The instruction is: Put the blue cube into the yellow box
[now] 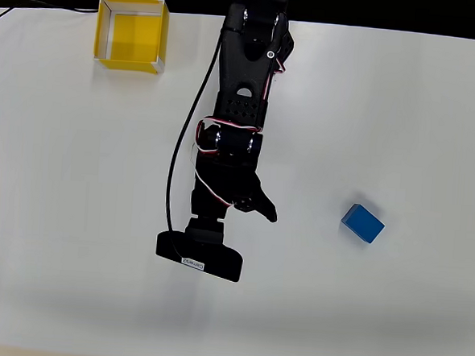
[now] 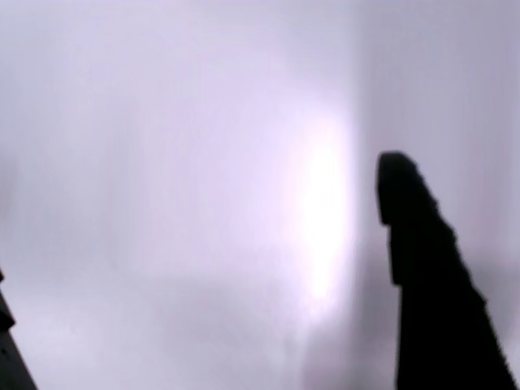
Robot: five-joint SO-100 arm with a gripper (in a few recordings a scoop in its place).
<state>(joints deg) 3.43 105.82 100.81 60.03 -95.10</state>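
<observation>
In the overhead view the blue cube lies on the white table at the right, tilted on its footprint. The yellow box stands open-topped in the far left corner, with nothing visible inside. My black gripper hangs over the middle of the table, well left of the cube and far from the box. One finger sticks out toward the cube. In the wrist view the gripper is open: a dark finger shows at the right, a sliver of the other at the lower left, and bare blurred table lies between.
The black arm reaches in from the far edge at the middle, with a black cable looping along its left side. The white table ends at a dark strip along the far edge.
</observation>
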